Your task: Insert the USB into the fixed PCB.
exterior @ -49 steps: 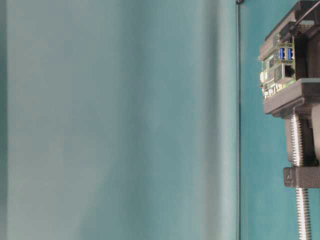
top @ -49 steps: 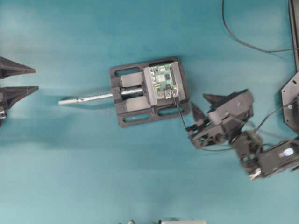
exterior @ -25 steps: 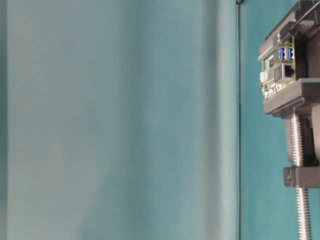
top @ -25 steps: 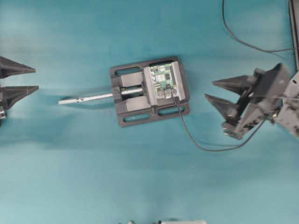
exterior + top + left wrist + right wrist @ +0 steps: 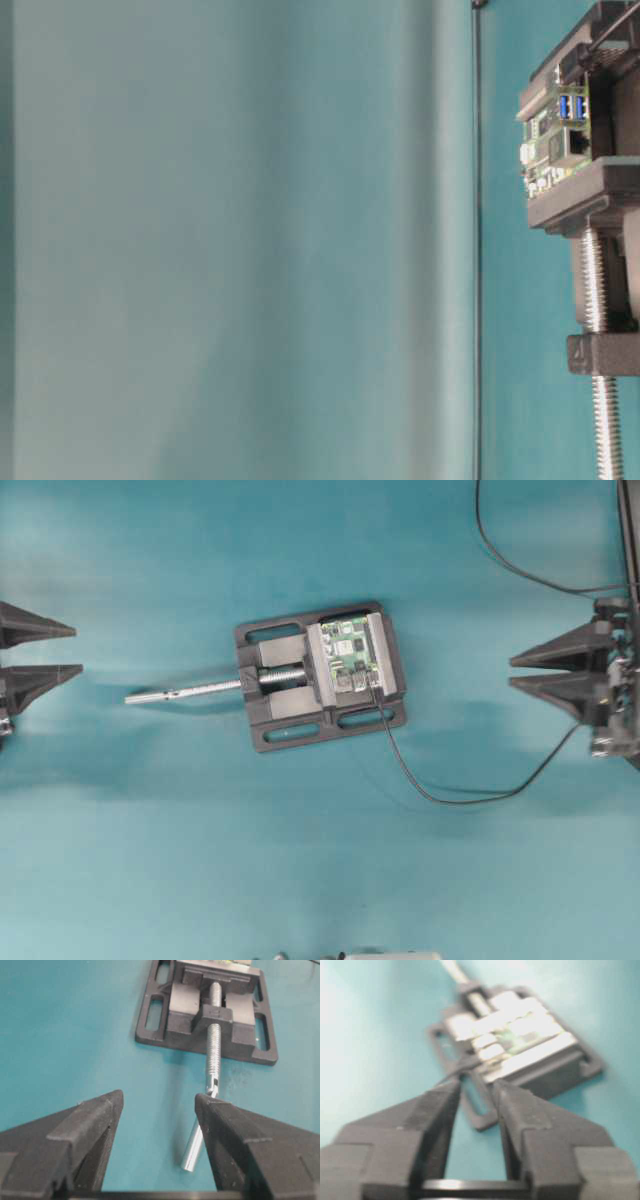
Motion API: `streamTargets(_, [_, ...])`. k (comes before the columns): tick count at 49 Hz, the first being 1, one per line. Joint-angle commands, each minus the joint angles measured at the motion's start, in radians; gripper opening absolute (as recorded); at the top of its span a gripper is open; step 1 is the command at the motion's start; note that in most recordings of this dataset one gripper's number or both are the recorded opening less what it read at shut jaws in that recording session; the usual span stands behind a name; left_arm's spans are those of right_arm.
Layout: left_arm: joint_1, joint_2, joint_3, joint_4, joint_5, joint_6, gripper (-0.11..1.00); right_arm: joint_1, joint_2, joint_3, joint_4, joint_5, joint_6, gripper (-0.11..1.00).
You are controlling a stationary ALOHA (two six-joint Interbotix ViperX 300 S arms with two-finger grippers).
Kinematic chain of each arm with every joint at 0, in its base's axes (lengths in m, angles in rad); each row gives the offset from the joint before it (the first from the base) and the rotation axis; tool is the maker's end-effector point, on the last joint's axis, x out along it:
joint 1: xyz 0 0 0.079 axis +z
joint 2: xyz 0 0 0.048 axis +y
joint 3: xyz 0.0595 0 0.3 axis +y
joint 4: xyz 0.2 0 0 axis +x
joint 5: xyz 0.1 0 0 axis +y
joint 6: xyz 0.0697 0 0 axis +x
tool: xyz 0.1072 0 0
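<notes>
Plugged into the lower right corner of the fixed PCB (image 5: 352, 653): the USB (image 5: 376, 688), its thin black cable (image 5: 450, 798) looping down across the teal table (image 5: 200, 840) and curving back up toward the right edge in the overhead view. Green board clamped flat in the jaws of a black vise (image 5: 320, 675) at the table's centre, silver screw rod (image 5: 185, 690) sticking out to the left. Blue-tongued ports on the board's edge visible in the table-level view, board (image 5: 555, 140) seen side-on above the threaded rod (image 5: 592, 290).

At the right edge, well apart from the vise, the right gripper (image 5: 520, 672): fingers (image 5: 560, 650) parted by a narrow gap, nothing between them, tips aimed at the board. Same from its wrist camera, blurred, the vise (image 5: 520, 1055) beyond the tips.

At the far left edge, the left gripper (image 5: 78, 650): fingers spread, empty, pointing toward the rod end. From its wrist camera, rod tip (image 5: 192, 1152) lying near the right finger (image 5: 240, 1135), not touched.
</notes>
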Motion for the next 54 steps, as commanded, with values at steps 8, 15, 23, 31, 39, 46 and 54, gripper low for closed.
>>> streamTargets(8, [0.002, 0.008, -0.011, 0.002, -0.005, -0.009, 0.75, -0.015, -0.144, 0.044, -0.006, 0.081, -0.218, 0.28])
streamTargets(15, [0.002, 0.008, -0.011, 0.002, -0.006, -0.009, 0.75, -0.015, -0.140, 0.051, -0.006, 0.123, -0.281, 0.28])
streamTargets(23, [0.002, 0.008, -0.011, 0.002, -0.005, -0.009, 0.75, -0.015, -0.140, 0.044, -0.006, 0.272, -0.284, 0.28])
streamTargets(31, [0.002, 0.008, -0.011, 0.002, -0.005, -0.008, 0.75, -0.015, -0.140, 0.055, -0.006, 0.330, -0.282, 0.28])
streamTargets(39, [0.002, 0.008, -0.011, 0.003, -0.006, -0.009, 0.75, -0.015, -0.140, 0.044, -0.006, 0.387, -0.282, 0.28])
streamTargets(46, [0.002, 0.006, -0.011, 0.002, -0.005, -0.009, 0.75, -0.015, -0.140, 0.034, -0.006, 0.428, -0.282, 0.28])
streamTargets(54, [0.002, 0.006, -0.011, 0.002, -0.005, -0.009, 0.75, -0.014, -0.140, -0.018, -0.014, 0.407, -0.291, 0.28])
